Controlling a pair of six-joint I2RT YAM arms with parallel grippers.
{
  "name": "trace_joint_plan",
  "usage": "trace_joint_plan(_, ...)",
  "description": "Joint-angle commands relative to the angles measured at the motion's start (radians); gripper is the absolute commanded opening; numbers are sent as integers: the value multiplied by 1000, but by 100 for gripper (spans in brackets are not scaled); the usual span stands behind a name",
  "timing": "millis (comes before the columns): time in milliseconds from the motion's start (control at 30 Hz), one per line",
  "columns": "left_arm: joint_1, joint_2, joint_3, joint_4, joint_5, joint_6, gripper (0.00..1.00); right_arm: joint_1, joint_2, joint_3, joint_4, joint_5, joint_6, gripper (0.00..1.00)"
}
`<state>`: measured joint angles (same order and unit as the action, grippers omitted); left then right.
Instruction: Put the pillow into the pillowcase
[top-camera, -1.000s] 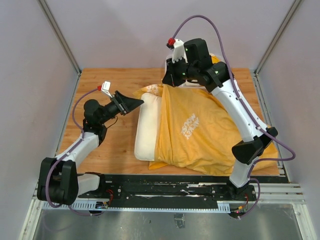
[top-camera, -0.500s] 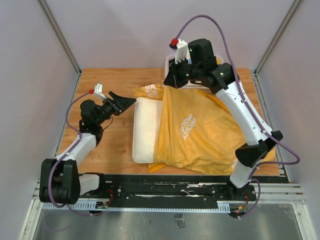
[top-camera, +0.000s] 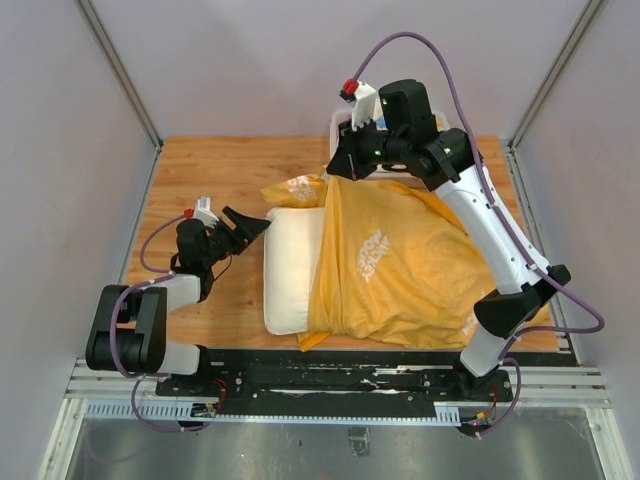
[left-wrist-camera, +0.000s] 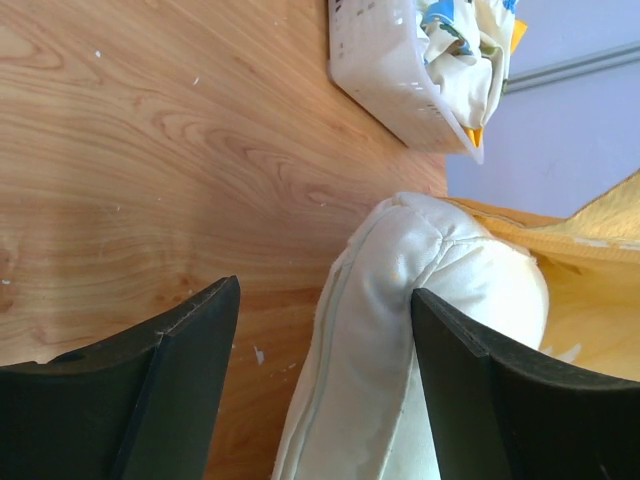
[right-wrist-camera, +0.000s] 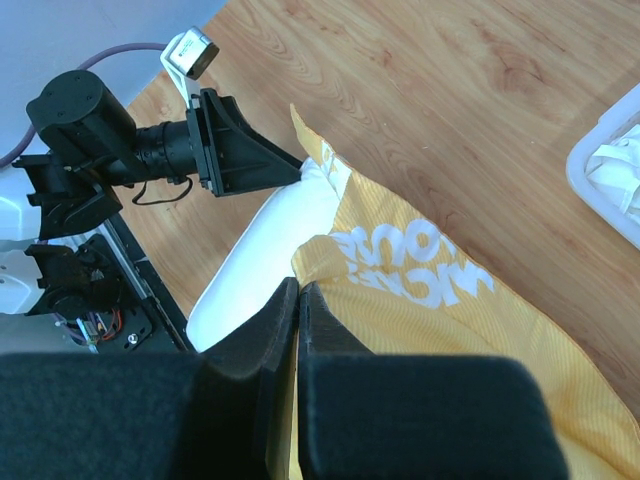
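Note:
The cream-white pillow (top-camera: 292, 275) lies on the table with its right part inside the orange-yellow pillowcase (top-camera: 410, 270). Its left strip sticks out of the case's mouth. My right gripper (top-camera: 335, 172) is shut on the case's upper mouth edge and holds it lifted; in the right wrist view yellow pillowcase (right-wrist-camera: 450, 300) fabric is pinched between the right gripper's (right-wrist-camera: 300, 292) jaws. My left gripper (top-camera: 258, 224) is open at the pillow's far left corner. In the left wrist view that corner of the pillow (left-wrist-camera: 400, 300) sits between the left gripper's (left-wrist-camera: 325, 292) fingers, against the right one.
A white basket (top-camera: 343, 125) of patterned cloths stands at the back of the wooden table (top-camera: 220, 170), just behind my right gripper; the basket (left-wrist-camera: 385, 60) also shows in the left wrist view. Grey walls close in the left, right and back sides.
My left gripper has dropped lower and drawn back toward the near left, still open at the pillow's corner. The right gripper, still gripping the case edge, has stayed almost in place.

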<state>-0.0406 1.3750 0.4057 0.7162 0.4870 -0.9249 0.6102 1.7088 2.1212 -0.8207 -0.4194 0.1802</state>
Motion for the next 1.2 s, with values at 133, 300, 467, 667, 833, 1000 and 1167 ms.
trace_joint_plan(133, 0, 20, -70, 320, 105, -122, 68, -9, -49, 14, 107, -36, 11, 1)
trace_joint_plan(300, -93, 41, -5, 493, 197, -272, 60, -5, -16, 12, 120, -54, 34, 1)
trace_joint_plan(467, -242, -15, 101, 344, 172, -186, 40, 2, 29, 42, 120, -54, 42, 1)
trace_joint_plan(667, -329, -3, 169, 336, 134, -202, 6, 16, 110, 137, 98, -61, 48, 1)
trace_joint_plan(833, -413, 43, 244, 294, 91, -166, 3, 33, 175, 222, 80, -78, 56, 1)
trace_joint_plan(1000, -462, 122, 296, 310, 93, -169, 4, 46, 221, 274, 65, -94, 62, 1)
trace_joint_plan(1167, -491, 190, 332, 247, 58, -104, 4, 62, 227, 280, 66, -99, 61, 1)
